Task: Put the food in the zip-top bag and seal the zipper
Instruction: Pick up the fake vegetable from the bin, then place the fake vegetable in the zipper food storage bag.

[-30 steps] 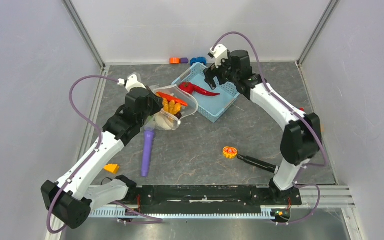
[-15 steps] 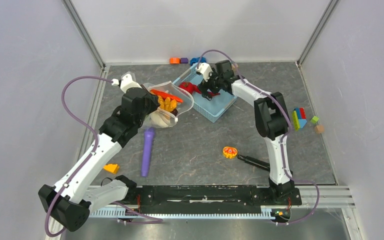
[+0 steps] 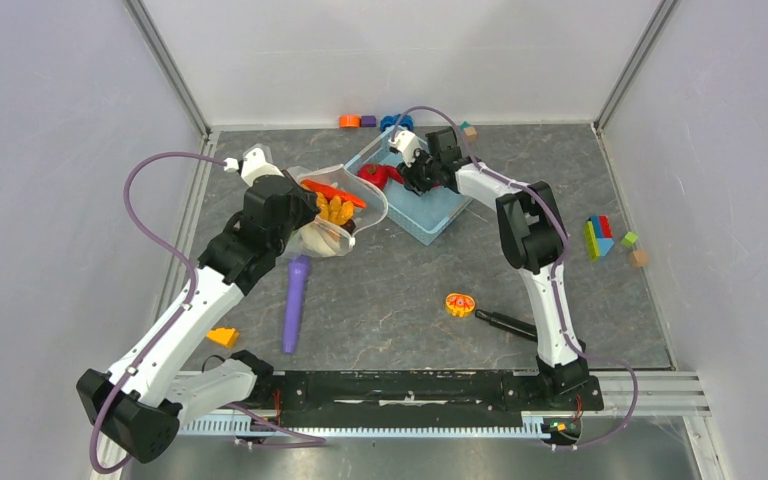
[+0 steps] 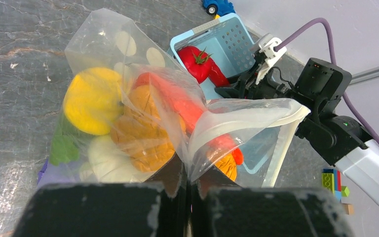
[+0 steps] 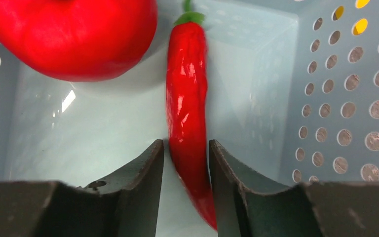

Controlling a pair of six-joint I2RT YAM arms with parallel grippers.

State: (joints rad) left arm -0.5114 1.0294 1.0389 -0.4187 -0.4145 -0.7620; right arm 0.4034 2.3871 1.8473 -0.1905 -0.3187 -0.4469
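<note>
Zip-top bag (image 4: 94, 39) hangs from the left gripper (image 4: 187, 185), pinched tight on a fold of plastic, and it's well stocked: yellow pepper (image 4: 91, 101), white egg (image 4: 106, 155) and carrot (image 4: 177, 101) all inside. Mouth gaping, zipper (image 4: 276, 114) unsealed. The blue basket (image 5: 335, 74) just beside it holds two stragglers: the tomato (image 5: 74, 34) and the red chili (image 5: 185, 89), where the right gripper (image 5: 186, 163) sits narrow, pads still closing on the chili's flanks. So that's two foods and the seal to go. Around it: pale enclosure walls (image 3: 50, 200), dark marbled tabletop (image 3: 390, 290), purple stick (image 3: 295, 300), loose blocks (image 3: 598, 238) lying about
</note>
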